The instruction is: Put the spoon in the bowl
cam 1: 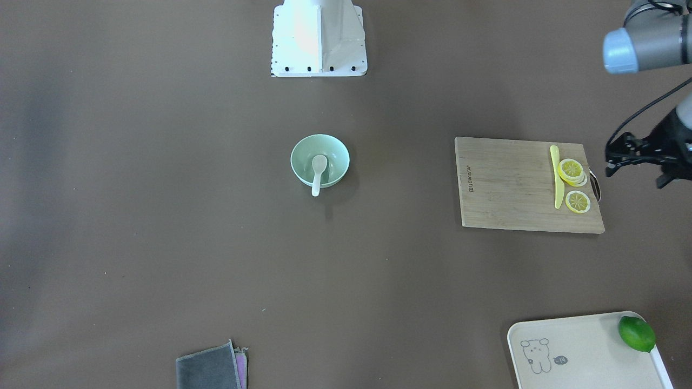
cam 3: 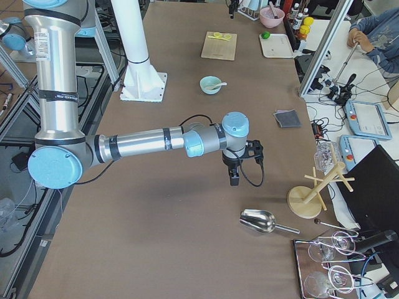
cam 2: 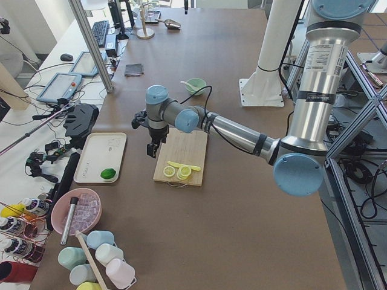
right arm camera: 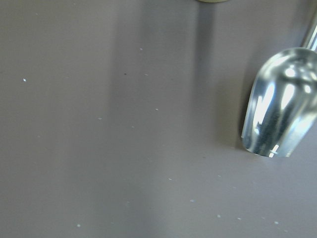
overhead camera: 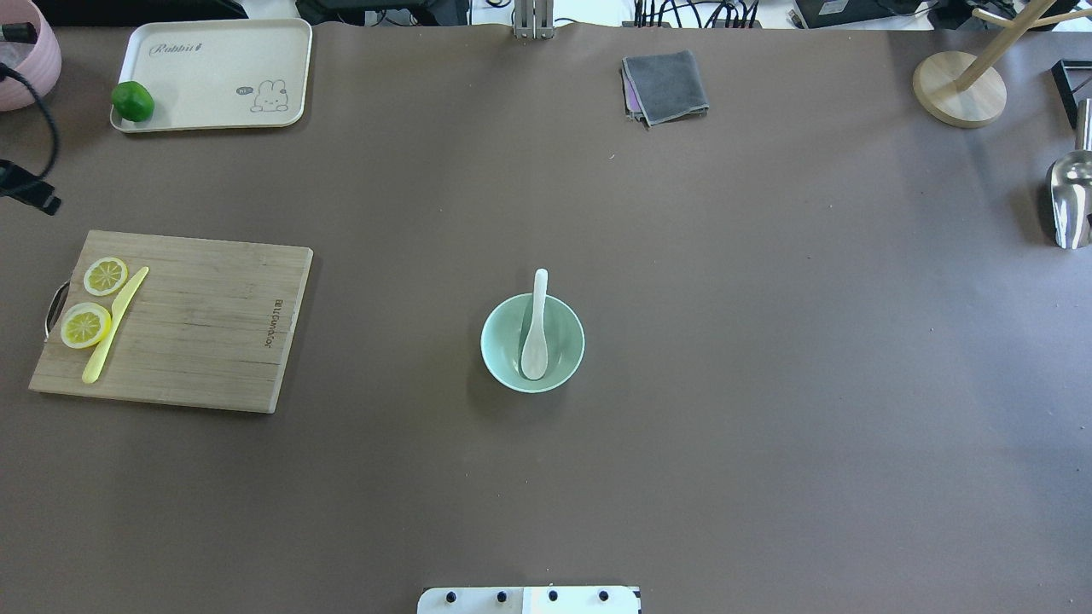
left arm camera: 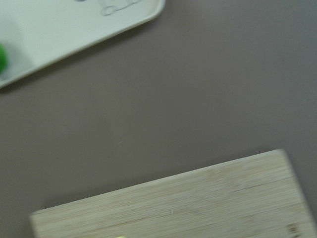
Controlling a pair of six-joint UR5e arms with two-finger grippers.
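The white spoon [overhead camera: 537, 328] lies in the pale mint-green bowl [overhead camera: 565, 339] at the table's middle, its scoop inside and its handle resting over the far rim. Both also show in the front view, spoon [cam 1: 318, 173] and bowl [cam 1: 333, 153]. My left gripper [cam 2: 152, 150] hangs far from the bowl, above the table between the cutting board and the tray; it is open. My right gripper [cam 3: 234, 177] hangs far off near a metal scoop and shows in the right and left side views; it is open.
A wooden cutting board [overhead camera: 205, 328] with lemon slices [overhead camera: 86, 325] and a slim yellow knife [overhead camera: 114, 324] lies at the left. A tray [overhead camera: 213, 64] holds a lime [overhead camera: 133, 101]. A grey cloth [overhead camera: 665, 85], a wooden stand [overhead camera: 960, 85] and a metal scoop [overhead camera: 1071, 200] lie at the far and right sides.
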